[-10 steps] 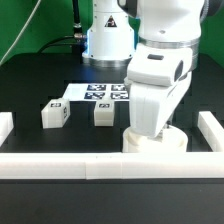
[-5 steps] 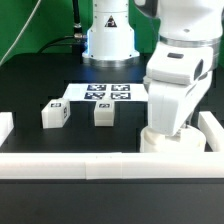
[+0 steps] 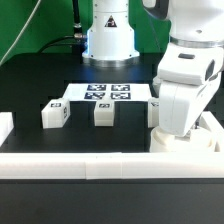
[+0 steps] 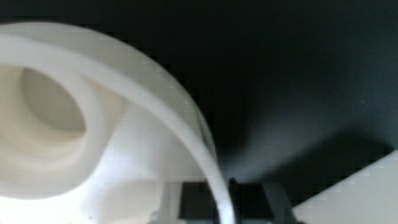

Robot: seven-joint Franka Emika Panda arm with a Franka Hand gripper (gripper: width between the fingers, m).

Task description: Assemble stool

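Observation:
The round white seat (image 3: 189,141) lies on the black table at the exterior view's right, in the corner of the white rails, mostly hidden by the arm. My gripper (image 3: 181,133) reaches down onto it. In the wrist view the seat (image 4: 80,110) shows its hollow side, and its thin rim wall runs between my dark fingers (image 4: 201,200); my gripper (image 4: 230,199) is shut on that wall. Two white tagged legs (image 3: 54,115) (image 3: 103,114) stand apart on the table. A third leg (image 3: 154,109) peeks out beside the arm.
The marker board (image 3: 100,93) lies behind the legs. White rails run along the front (image 3: 90,163), the exterior view's right (image 3: 213,126) and left (image 3: 5,126). The robot's base (image 3: 108,40) stands at the back.
My gripper has slid the seat along the front rail toward the exterior view's right, into the corner. The third leg has come into view. The other two legs have not moved.

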